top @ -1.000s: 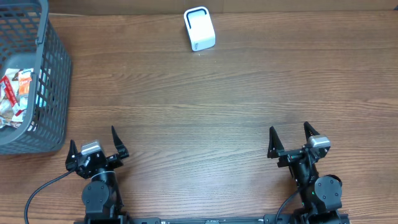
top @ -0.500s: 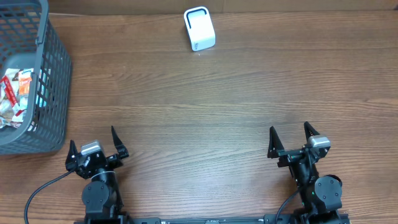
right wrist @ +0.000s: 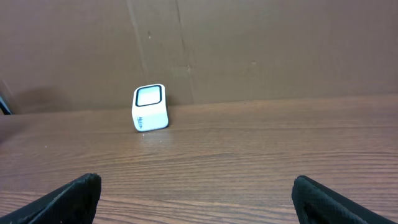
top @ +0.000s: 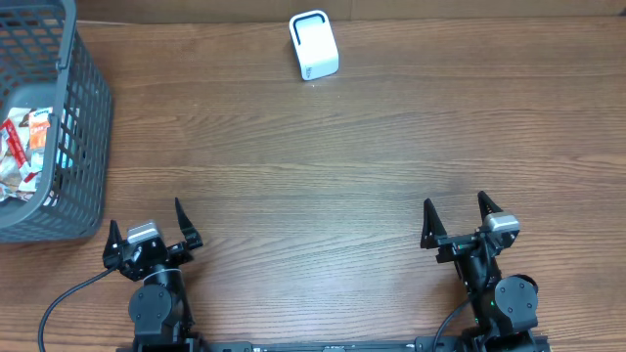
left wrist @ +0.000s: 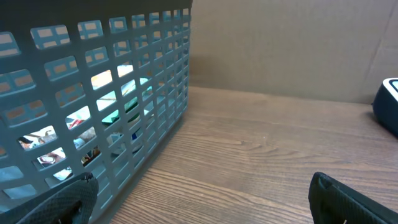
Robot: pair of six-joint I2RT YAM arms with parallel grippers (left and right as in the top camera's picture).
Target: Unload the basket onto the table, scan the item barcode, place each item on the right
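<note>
Change: none, same parked pose at near edge as a second ago | left gripper [top: 147, 225]: jaws spread, empty | right gripper [top: 456, 209]: jaws spread, empty | packaged items [top: 23, 156]: inside basket [top: 90, 117], far left | scanner [top: 314, 45]: far centre | task: not begun, pick pending

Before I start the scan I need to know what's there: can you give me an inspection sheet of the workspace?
Surface: wooden table, no spills seen.
Job's things: white scanner standing at the far edge; grey basket at far left holding packaged items.
Clutter: nothing seen.
Grippers: left gripper and right gripper both open, empty, at the near edge.
Cables: black cable trailing from the left gripper.
Surroundings: brown cardboard backdrop behind the table.
</note>
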